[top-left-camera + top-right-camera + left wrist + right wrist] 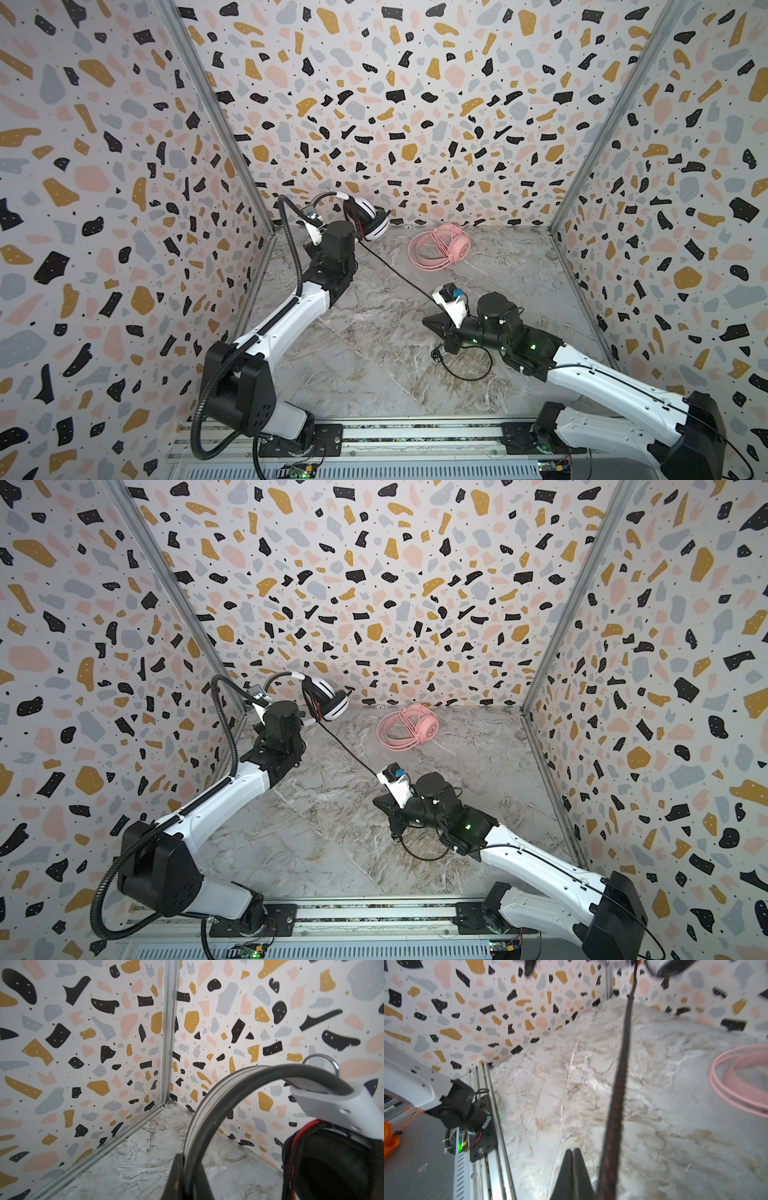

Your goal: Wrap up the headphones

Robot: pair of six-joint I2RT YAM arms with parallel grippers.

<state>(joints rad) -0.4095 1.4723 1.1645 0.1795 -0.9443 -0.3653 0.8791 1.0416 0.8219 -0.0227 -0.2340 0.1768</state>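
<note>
**Taut cable runs from the raised headset to the right gripper**

The left gripper (188,1167) is clamped on the headband of the white headset (372,222) and holds it off the table near the back-left corner. Several turns of black cable (395,274) already cross the ear cups. From there the cable runs in one straight line, diagonally down and forward, to the right gripper (572,1153).

That gripper's fingers are pressed together. In the right wrist view the cable passes just beside them, not between the tips; whether it is caught further back I cannot tell. Beyond the gripper a slack loop (469,370) lies on the marble tabletop (365,386).

The right arm is nearer the free cable, so the next turn likely falls to it. The pink headset (440,249), its cable seemingly already wound, lies near the back wall, well apart from both arms. Terrazzo-patterned walls enclose three sides.
</note>
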